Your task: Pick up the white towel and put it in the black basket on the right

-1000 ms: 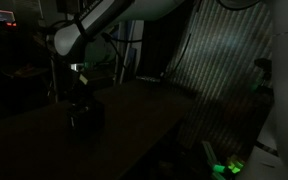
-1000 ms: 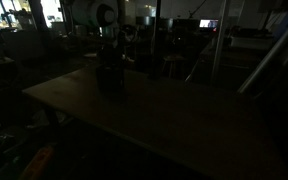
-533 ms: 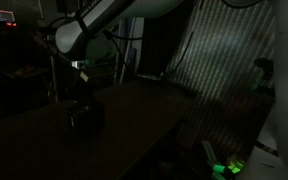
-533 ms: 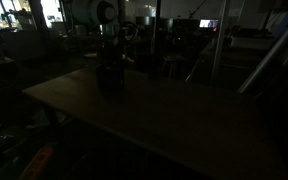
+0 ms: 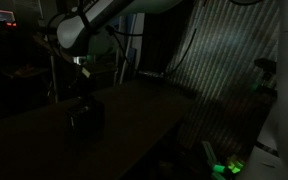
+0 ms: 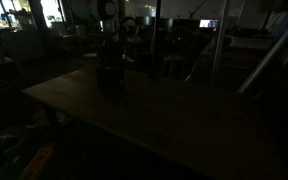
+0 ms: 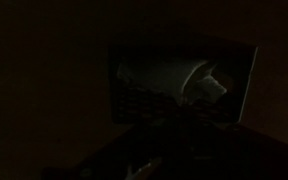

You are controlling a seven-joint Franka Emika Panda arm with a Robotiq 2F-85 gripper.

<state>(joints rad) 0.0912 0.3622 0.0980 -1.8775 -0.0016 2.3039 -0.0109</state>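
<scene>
Darkness hid the claw (image 5: 82,82) above the black basket (image 5: 84,117), its jaws impossible to read; inside the basket, the white towel (image 7: 169,78) showed only in part.

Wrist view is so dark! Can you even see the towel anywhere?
Wrist view: very dim, yet the white towel shows faintly inside the black basket. In both exterior views: underexposed, the black basket is just a dark block, and the towel cannot be made out.
</scene>
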